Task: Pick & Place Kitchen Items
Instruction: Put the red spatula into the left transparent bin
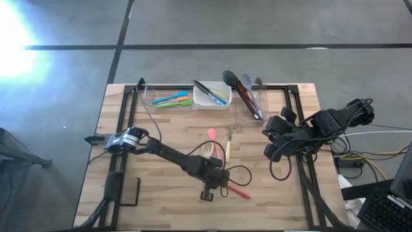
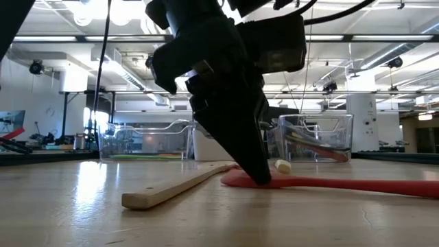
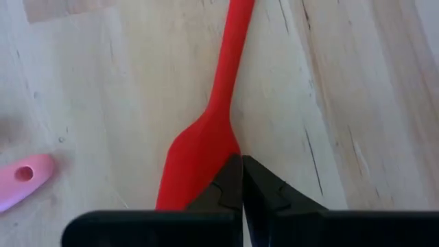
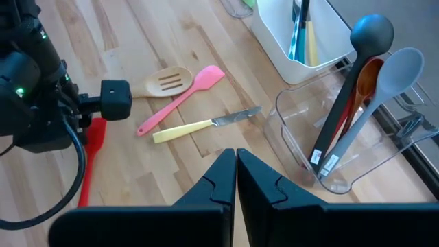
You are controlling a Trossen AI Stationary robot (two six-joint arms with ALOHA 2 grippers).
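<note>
Strong glare burns out the grey concrete floor (image 1: 38, 38) at the upper left of the high view, while the pale wooden table (image 1: 161, 200) is evenly and softly lit. In the low view, rows of bright ceiling strip lights (image 2: 103, 14) shine behind the dark, silhouetted left arm (image 2: 226, 103); the near tabletop is blurred, and the clear plastic tub (image 2: 315, 137) beyond looks hazy, perhaps from backlight. Both wrist views are bright, with faint shadows.
</note>
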